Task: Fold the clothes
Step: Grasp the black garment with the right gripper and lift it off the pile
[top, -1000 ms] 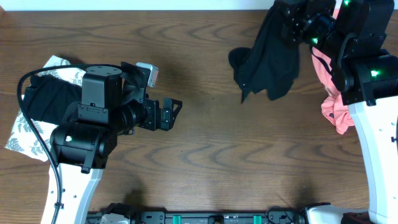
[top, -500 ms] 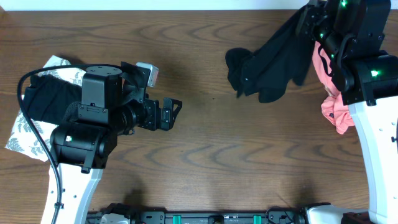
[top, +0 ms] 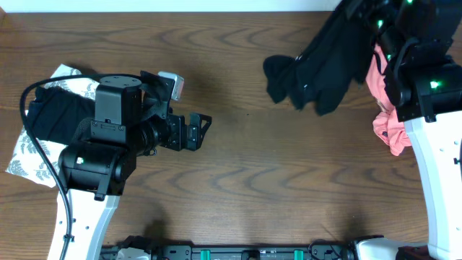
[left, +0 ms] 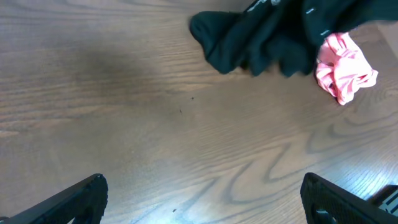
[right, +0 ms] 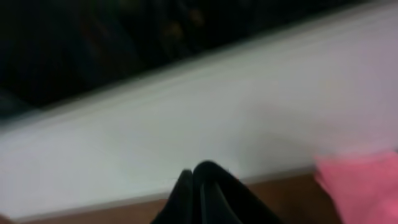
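Dangling from the clenched right gripper (top: 359, 9), the black shirt (top: 317, 68) trails over the table (top: 245, 188); left gripper (top: 202, 132) spread wide.

black shirt (top: 317, 68): upper end cut off by the overhead edge; logos too small to tell
right gripper: hidden above the black shirt; its wrist view is blurred
salmon-pink garment (top: 386, 130): just right of the black shirt, partly under the right arm (top: 433, 87)
leaf-print garment (top: 25, 162): far left of the black shirt, mostly covered
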You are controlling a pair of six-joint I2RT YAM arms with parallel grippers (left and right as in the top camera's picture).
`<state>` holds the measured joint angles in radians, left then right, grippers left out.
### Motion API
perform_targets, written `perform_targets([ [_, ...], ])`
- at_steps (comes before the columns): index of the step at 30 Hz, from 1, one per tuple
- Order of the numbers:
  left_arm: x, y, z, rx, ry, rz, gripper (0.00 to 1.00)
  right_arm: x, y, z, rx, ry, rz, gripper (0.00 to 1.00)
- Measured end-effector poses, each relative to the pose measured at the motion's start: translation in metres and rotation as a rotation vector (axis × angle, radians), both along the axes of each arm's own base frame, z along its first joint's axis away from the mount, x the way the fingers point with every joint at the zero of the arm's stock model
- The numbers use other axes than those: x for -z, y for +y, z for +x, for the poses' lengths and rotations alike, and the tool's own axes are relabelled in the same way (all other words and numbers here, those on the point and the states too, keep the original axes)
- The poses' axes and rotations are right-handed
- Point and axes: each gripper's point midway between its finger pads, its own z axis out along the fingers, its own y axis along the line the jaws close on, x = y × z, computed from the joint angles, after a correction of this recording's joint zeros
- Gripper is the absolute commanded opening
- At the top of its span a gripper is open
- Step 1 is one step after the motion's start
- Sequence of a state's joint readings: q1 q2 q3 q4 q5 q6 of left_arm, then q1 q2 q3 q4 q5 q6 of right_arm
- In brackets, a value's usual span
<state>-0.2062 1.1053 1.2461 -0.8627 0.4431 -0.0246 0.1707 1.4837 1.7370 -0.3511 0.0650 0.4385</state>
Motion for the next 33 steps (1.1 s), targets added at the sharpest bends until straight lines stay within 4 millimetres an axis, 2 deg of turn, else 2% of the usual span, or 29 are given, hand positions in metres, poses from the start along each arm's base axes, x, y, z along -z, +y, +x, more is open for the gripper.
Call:
perform_targets([
  [2, 0.0, 0.0, 0.001, 0.0, -0.003, -0.001, 0.99, -0.018, 0.004, 0.001, -0.023, -0.072, 0.033, 0.01],
  [4, -0.001, 0.0, 0.001, 0.001, -0.006, -0.002, 0.99, -0.027, 0.007, 0.0, -0.04, -0.101, 0.065, 0.01],
  [13, 0.007, -0.005, 0.004, 0.013, 0.022, 0.003, 0.99, -0.005, 0.026, 0.001, -0.089, -0.011, 0.114, 0.01],
  [15, 0.009, -0.005, 0.005, 0.015, 0.028, 0.004, 0.99, 0.012, 0.03, 0.006, -0.088, 0.036, 0.072, 0.01],
  [17, 0.009, -0.006, 0.005, 0.015, 0.03, 0.004, 0.99, 0.037, 0.029, 0.011, -0.069, 0.112, 0.013, 0.01],
  [19, 0.009, -0.005, 0.005, 0.015, 0.032, 0.005, 0.99, 0.078, 0.019, 0.015, -0.018, 0.244, -0.083, 0.01],
  [20, 0.009, -0.005, 0.005, 0.015, 0.032, 0.005, 0.99, 0.087, 0.017, 0.015, -0.005, 0.271, -0.105, 0.01],
  [22, 0.01, -0.005, 0.005, 0.015, 0.032, 0.005, 0.99, 0.117, 0.0, 0.012, 0.066, 0.38, -0.196, 0.01],
  [24, 0.01, -0.005, 0.005, 0.015, 0.033, 0.005, 0.99, 0.136, -0.019, 0.005, 0.148, 0.465, -0.276, 0.01],
  [28, 0.01, -0.005, 0.005, 0.015, 0.033, 0.005, 0.99, 0.152, -0.062, -0.014, 0.317, 0.577, -0.4, 0.02],
  [29, 0.01, -0.005, 0.005, 0.015, 0.033, 0.005, 0.99, 0.154, -0.072, -0.02, 0.351, 0.603, -0.423, 0.08],
  [31, 0.01, -0.005, 0.005, 0.015, 0.033, 0.005, 0.99, 0.161, -0.091, -0.031, 0.407, 0.662, -0.456, 0.54],
  [32, 0.01, -0.005, 0.005, 0.015, 0.033, 0.005, 0.99, 0.164, -0.096, -0.034, 0.416, 0.682, -0.469, 0.69],
  [33, 0.01, -0.005, 0.005, 0.015, 0.033, 0.005, 0.99, 0.166, -0.1, -0.037, 0.421, 0.701, -0.474, 0.73],
])
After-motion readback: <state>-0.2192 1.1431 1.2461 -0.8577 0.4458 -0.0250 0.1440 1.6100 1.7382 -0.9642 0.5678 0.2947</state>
